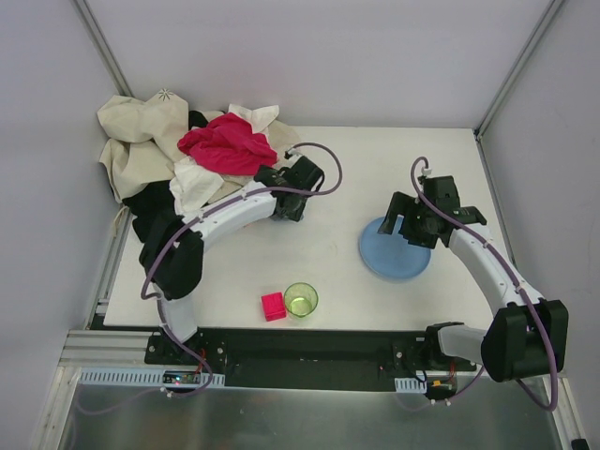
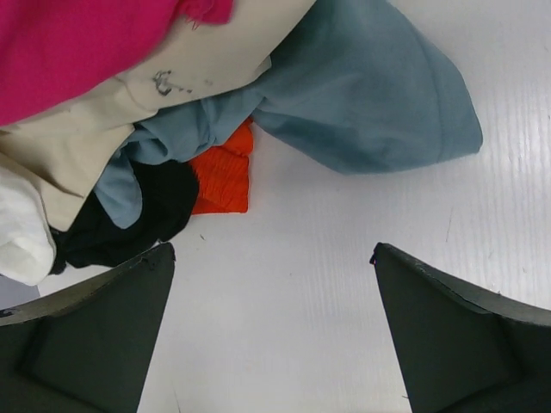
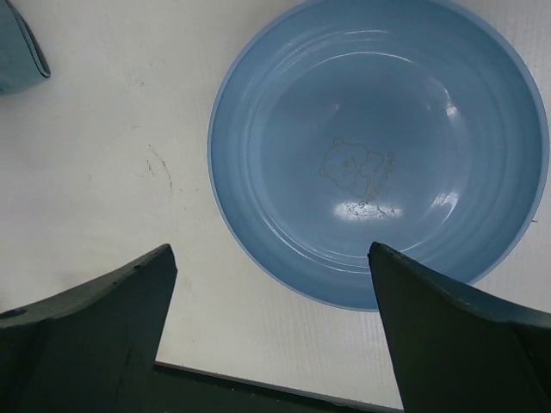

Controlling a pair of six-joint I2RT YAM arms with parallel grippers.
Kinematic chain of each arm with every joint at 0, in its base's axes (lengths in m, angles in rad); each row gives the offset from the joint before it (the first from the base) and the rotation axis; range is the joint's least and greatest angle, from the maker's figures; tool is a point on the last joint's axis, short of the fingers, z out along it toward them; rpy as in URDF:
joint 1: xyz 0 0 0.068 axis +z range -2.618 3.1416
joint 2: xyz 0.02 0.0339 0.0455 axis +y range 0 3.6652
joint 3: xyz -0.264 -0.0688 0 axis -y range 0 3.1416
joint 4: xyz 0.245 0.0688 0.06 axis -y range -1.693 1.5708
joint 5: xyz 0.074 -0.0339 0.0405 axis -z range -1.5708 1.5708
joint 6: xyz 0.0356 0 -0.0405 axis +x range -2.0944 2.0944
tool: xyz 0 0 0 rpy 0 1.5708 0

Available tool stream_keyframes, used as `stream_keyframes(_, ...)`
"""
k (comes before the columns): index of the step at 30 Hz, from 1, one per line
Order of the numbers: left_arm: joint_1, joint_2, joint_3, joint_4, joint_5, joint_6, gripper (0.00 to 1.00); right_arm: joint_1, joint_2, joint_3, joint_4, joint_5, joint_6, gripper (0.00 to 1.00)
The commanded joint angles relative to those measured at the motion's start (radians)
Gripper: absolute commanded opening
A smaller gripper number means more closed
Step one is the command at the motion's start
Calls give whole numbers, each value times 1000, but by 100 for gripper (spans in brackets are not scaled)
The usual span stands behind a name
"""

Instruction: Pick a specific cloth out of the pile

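The pile (image 1: pixel 164 155) lies at the table's back left: beige sheet, magenta-pink cloth (image 1: pixel 228 143), white and black pieces. In the left wrist view only a small patch of the orange-red cloth (image 2: pixel 225 176) shows, flat on the table under the grey-blue cloth (image 2: pixel 362 95) and beside a black piece (image 2: pixel 138 215). No drawstring shows. It is hidden in the top view. My left gripper (image 1: pixel 281 183) (image 2: pixel 271 254) is open and empty, just short of the orange patch at the pile's right edge. My right gripper (image 1: pixel 410 230) (image 3: pixel 271 249) is open and empty above the blue plate's near-left rim.
The blue plate (image 1: pixel 394 253) (image 3: pixel 379 146) lies right of centre. A pink cube (image 1: pixel 273 306) and a green cup (image 1: pixel 301 299) stand near the table's front edge. Walls close in the table at the back and on both sides.
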Motion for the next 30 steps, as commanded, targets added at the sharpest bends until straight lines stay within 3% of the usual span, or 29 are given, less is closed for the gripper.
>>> stream_keyframes(1,-31,112,112,-43,-159,11,99,-4,-7,-6,9,-12,-19,96)
stream_keyframes(8,-42,281,259,-44,-302,117,99,-9,28,-1,9,-18,-33,96)
stream_keyframes(17,-34,496,440,-39,-322,258,99,-16,91,22,2,-13,-50,96)
stream_keyframes(30,35,593,531,27,-372,332,99,-16,119,17,2,-19,-55,96)
